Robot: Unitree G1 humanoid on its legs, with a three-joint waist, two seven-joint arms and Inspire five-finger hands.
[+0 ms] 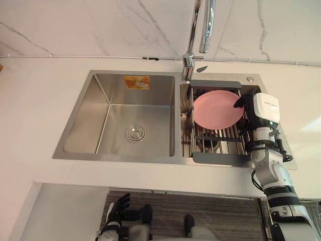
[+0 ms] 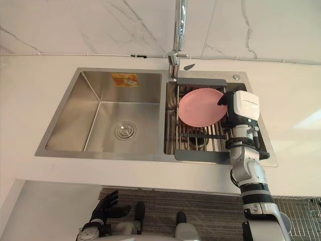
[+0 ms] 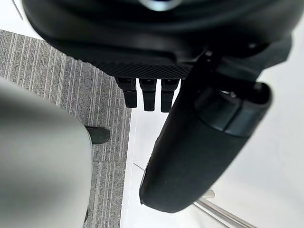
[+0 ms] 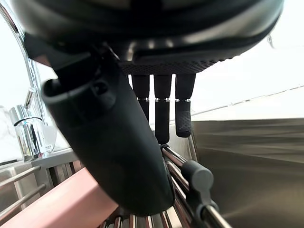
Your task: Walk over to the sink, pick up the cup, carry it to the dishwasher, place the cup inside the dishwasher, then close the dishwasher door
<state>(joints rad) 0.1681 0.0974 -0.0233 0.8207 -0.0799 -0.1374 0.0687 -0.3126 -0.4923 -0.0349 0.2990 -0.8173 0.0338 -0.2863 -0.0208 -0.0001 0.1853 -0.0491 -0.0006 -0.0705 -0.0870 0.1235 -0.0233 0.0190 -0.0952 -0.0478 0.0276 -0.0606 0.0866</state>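
Observation:
A pink plate (image 1: 215,109) leans in a wire drying rack (image 1: 215,158) over the sink's small right basin. My right hand (image 1: 265,108) hovers at the plate's right rim, open, with its dark fingers (image 4: 162,109) straight over the rack bars and its thumb (image 4: 114,142) above the plate (image 4: 61,204). Under the rack bars lies a dark round shape (image 2: 198,140); I cannot tell if it is a cup. My left hand (image 1: 119,208) hangs low below the counter edge, open and holding nothing.
The large left basin (image 1: 108,120) of the steel sink holds only its drain (image 1: 136,133). A tall chrome faucet (image 1: 193,45) rises behind the divider. White counter surrounds the sink. A wire grid (image 2: 301,211) shows low at the right, above grey striped floor (image 1: 200,208).

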